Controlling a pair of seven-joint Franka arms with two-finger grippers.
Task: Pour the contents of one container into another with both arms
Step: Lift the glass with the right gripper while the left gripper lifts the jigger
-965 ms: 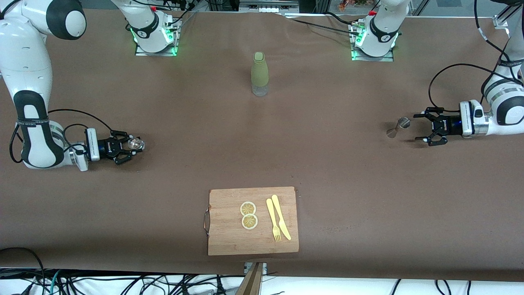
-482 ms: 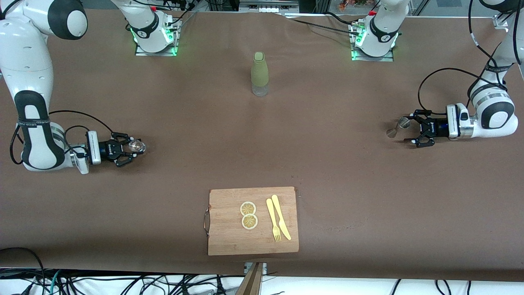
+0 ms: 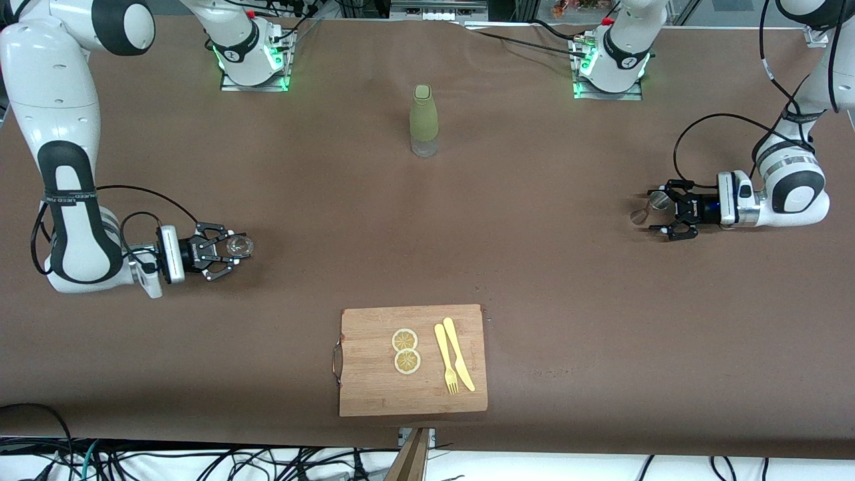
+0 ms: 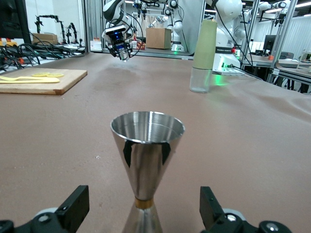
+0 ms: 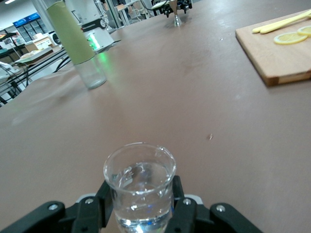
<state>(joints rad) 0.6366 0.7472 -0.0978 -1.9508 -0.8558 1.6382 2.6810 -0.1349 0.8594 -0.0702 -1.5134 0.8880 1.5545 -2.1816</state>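
Right gripper [image 3: 230,252]: fingers clamped on a glass [image 3: 239,246], held upright over the table [image 3: 534,267] toward the right arm's end.
Right fingers [image 5: 99,206]: pressed against the glass's lower wall on both sides.
Left gripper [image 3: 668,215]: fingers wide apart, one on each side of a jigger [image 3: 651,206], not touching it, at the left arm's end of the table.
Left fingers [image 4: 73,208]: well clear of the jigger's waist in the left wrist view.
Glass: clear, small, partly filled with a clear liquid [image 5: 141,187].
Jigger: shiny steel, hourglass shape, standing upright on the table; upper cup [image 4: 147,128] looks empty.
Bottle [image 3: 423,120]: green sleeve and cap, clear base, upright near the table's edge by the arm bases, midway between them.
Board [image 3: 412,359]: wooden, with a metal handle, at the table's edge nearest the front camera; carries two lemon slices [image 3: 405,351] and a yellow fork [image 3: 445,357] and knife [image 3: 459,353] side by side.
Arms: white with black bands; right arm [image 3: 63,153] and left arm [image 3: 791,180] both bent low to the table.
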